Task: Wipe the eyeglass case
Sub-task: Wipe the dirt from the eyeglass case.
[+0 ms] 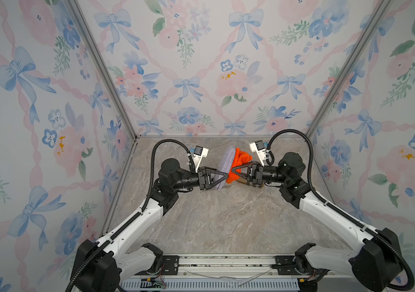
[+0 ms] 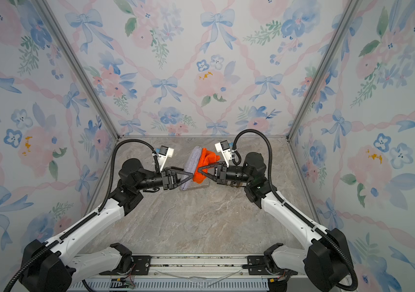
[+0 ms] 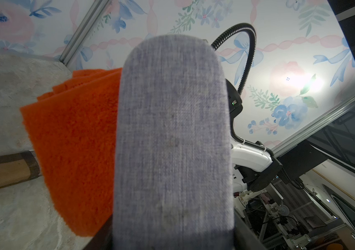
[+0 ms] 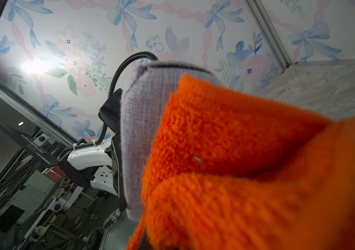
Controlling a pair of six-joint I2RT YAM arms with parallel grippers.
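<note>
The eyeglass case is a long grey-lavender fabric case, held off the table near the back in both top views. My left gripper is shut on its near end. The case fills the middle of the left wrist view, and dark edges of the jaws show beside it at the bottom. An orange fluffy cloth is bunched in my right gripper, which is shut on it. The cloth lies against the right side of the case. The two grippers point at each other, almost tip to tip.
A brown and tan flat thing with a red end lies on the marble tabletop below the right gripper. Floral walls close in the left, back and right sides. A metal rail runs along the front edge.
</note>
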